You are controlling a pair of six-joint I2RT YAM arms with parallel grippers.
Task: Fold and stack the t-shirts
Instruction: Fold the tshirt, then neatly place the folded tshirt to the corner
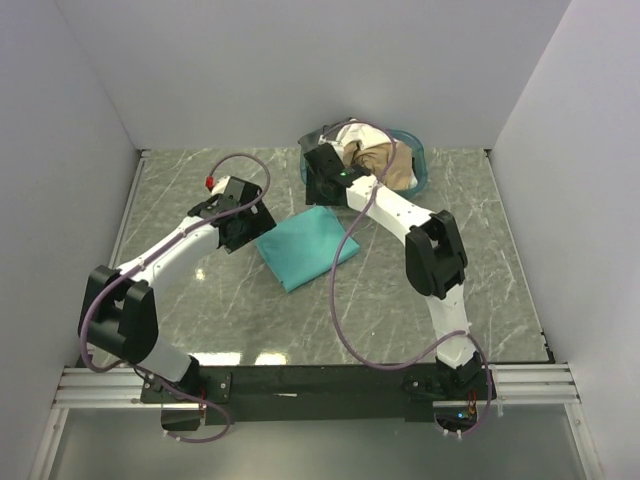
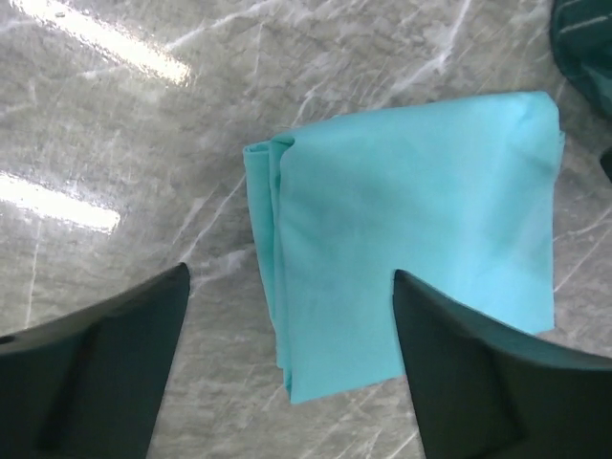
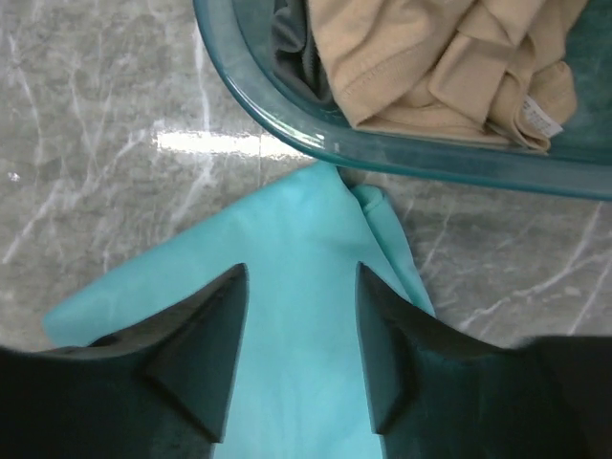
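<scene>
On the table (image 1: 230, 325), just beside the basket (image 1: 420, 152), the folded teal shirt (image 1: 307, 247) lies flat, my left gripper (image 2: 290, 277) wide and empty, my right gripper (image 3: 300, 273) parted (empty too) above its corner; reaching for the tan shirt (image 3: 430, 67), I could snag and unfold it

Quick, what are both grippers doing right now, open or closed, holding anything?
Left gripper: jaws open, holding nothing.
Right gripper: jaws open, holding nothing, folded teal t-shirt in front of it.

I can read no words or numbers anywhere. The tan t-shirt (image 3: 430, 67) lying in the basket (image 3: 382, 148) carries a white tag (image 3: 541, 115), its print too small for me.
</scene>
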